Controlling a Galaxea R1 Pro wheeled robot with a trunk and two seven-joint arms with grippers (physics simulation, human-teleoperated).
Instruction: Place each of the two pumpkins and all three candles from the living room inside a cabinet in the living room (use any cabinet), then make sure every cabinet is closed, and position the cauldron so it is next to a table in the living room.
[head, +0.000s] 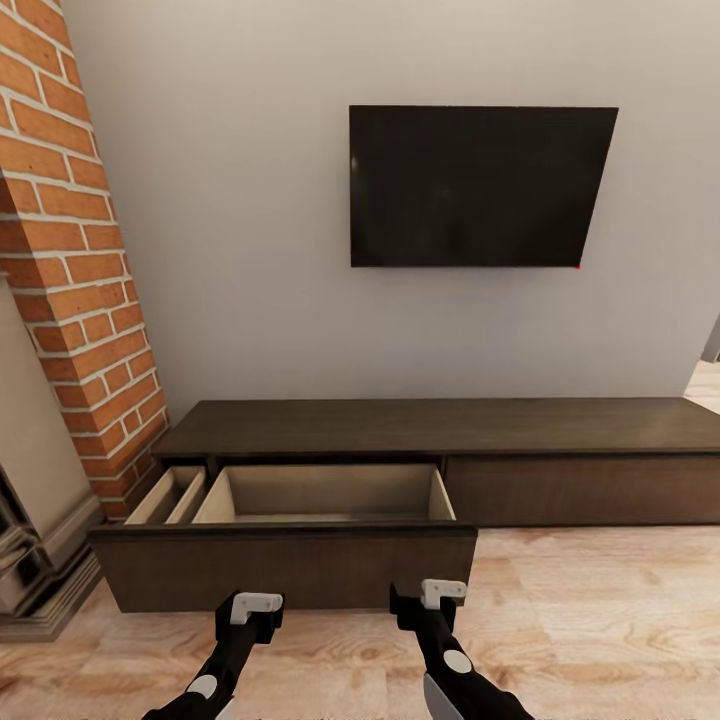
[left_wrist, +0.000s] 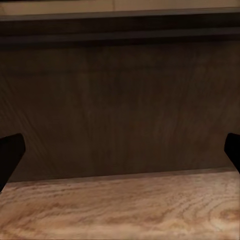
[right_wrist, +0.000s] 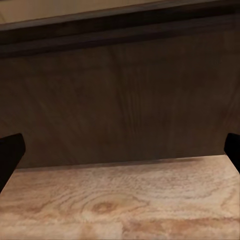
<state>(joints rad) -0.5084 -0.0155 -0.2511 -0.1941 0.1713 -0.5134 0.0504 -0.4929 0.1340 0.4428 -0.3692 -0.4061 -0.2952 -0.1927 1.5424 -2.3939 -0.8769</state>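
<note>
The long, low dark-brown cabinet (head: 440, 425) stands against the wall. Its left drawer is pulled out, showing a pale interior (head: 330, 490) with nothing visible inside from this angle. Both grippers hover low over the floor, just in front of the drawer front (head: 290, 565). My left gripper (head: 250, 610) is open, and its wrist view faces the dark front panel (left_wrist: 120, 105) between spread fingertips (left_wrist: 10, 155). My right gripper (head: 430, 598) is open too, facing the same panel (right_wrist: 120, 100). The pumpkins, candles and cauldron are out of view.
A black TV (head: 480, 185) hangs on the wall above the cabinet. A brick column (head: 80, 270) and a fireplace surround (head: 30, 560) close off the left. A narrow side compartment (head: 168, 495) lies left of the drawer. Wooden floor (head: 600, 620) stretches to the right.
</note>
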